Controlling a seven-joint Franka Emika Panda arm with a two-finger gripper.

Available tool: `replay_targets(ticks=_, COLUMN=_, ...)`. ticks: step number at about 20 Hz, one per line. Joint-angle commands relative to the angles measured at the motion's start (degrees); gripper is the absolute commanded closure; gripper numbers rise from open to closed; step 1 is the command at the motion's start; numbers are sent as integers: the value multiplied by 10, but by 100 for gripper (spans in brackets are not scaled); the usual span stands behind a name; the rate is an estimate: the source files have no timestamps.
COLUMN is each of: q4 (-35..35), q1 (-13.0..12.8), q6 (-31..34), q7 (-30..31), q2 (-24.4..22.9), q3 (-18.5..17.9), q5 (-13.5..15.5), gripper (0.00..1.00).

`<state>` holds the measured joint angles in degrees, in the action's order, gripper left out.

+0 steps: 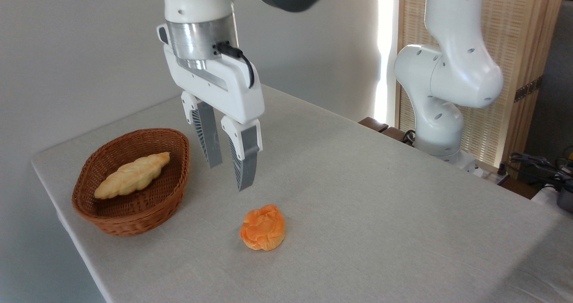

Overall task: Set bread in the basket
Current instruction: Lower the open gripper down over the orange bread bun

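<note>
The bread (262, 227), a small round bright-orange bun with a twisted top, lies on the table near the front. The brown wicker basket (147, 204) stands at the left, apart from the bun. My gripper (229, 177) hangs open above the table between the basket and the bun, a little behind and left of the bun, fingers pointing down with nothing between them.
A pale-yellow braided loaf (132, 175) lies inside the basket. The arm's white base (441, 110) stands at the table's back right edge. Cables and dark gear (544, 168) sit off the table at far right. The table's left edge runs close beside the basket.
</note>
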<state>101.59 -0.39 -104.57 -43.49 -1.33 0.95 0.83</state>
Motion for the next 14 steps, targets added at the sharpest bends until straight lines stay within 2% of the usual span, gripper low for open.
replay_targets(ticks=1, q4=72, q1=1, q6=-62, q7=-14, q2=-31, q3=-3, q5=-2, gripper=0)
replay_targets(ticks=7, q4=177, q1=-2, q6=-171, q7=-13, q2=-30, q3=-2, q5=-3, gripper=0)
replay_targets(ticks=14, q4=196, q1=-3, q6=-174, q7=-12, q2=-24, q3=-2, q5=0, gripper=0)
